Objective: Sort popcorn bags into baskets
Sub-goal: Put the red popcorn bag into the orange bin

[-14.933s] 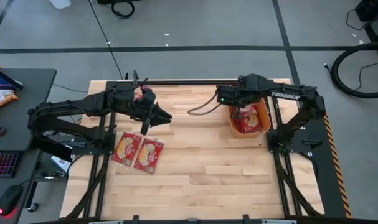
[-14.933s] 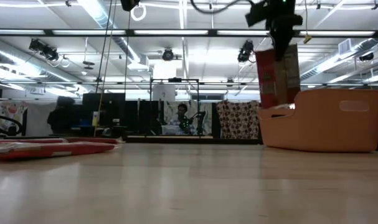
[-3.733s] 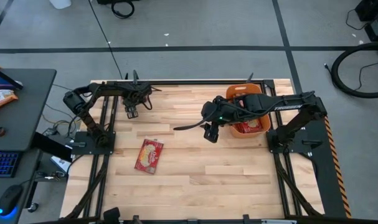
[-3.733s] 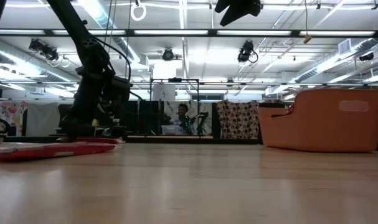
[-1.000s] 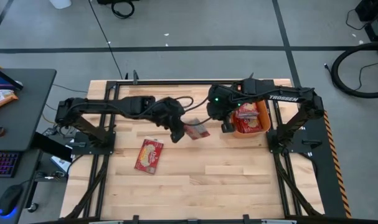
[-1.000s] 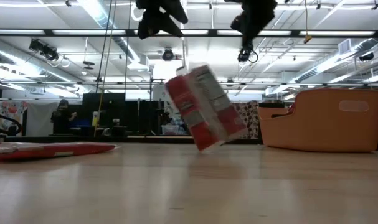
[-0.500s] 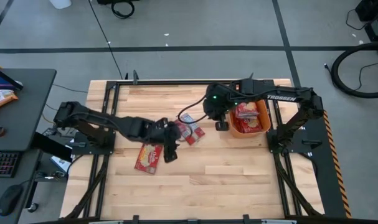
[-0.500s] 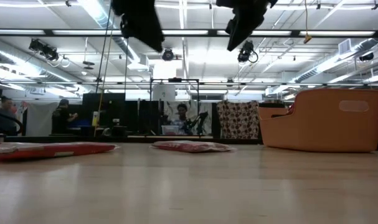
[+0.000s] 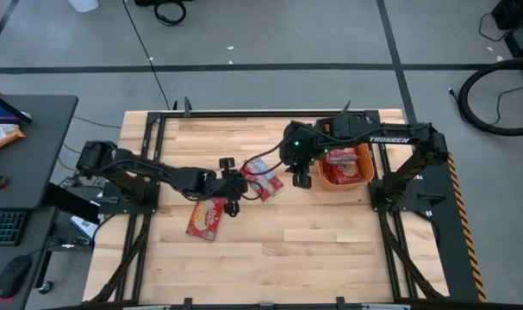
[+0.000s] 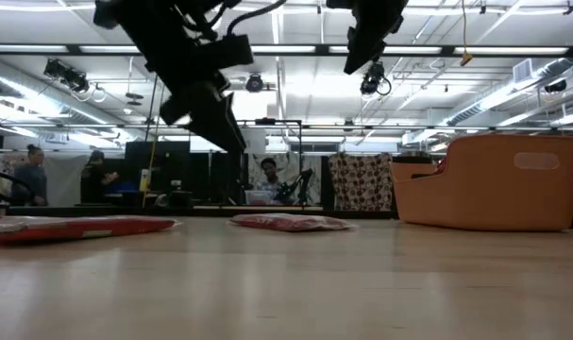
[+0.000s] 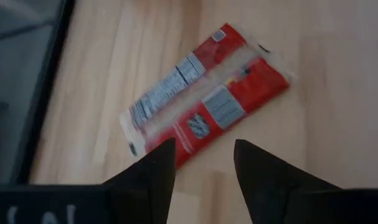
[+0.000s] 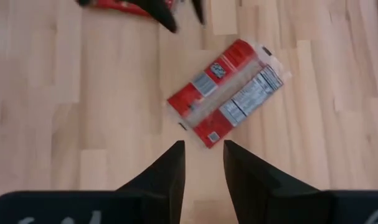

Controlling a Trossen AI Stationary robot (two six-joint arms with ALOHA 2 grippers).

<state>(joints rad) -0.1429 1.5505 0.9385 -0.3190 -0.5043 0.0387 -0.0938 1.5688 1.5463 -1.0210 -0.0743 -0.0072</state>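
Right gripper [image 9: 301, 179] beside orange basket [image 9: 322, 180] of popcorn bags [image 9: 345, 160]

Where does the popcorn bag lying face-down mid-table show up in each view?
High view: face-down popcorn bag mid-table, between both grippers.
Low view: flat red strip, left of the orange basket.
Left wrist view: centre.
Right wrist view: centre.
Shared landmark: its white label side, seen from above.

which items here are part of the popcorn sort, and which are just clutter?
Part of the job:
- face-down popcorn bag at table centre
- face-up popcorn bag nearer the left arm
- orange basket, bags already inside
- left gripper, right gripper, both open

Clutter:
- keyboard, mouse, snack bag on the side desk
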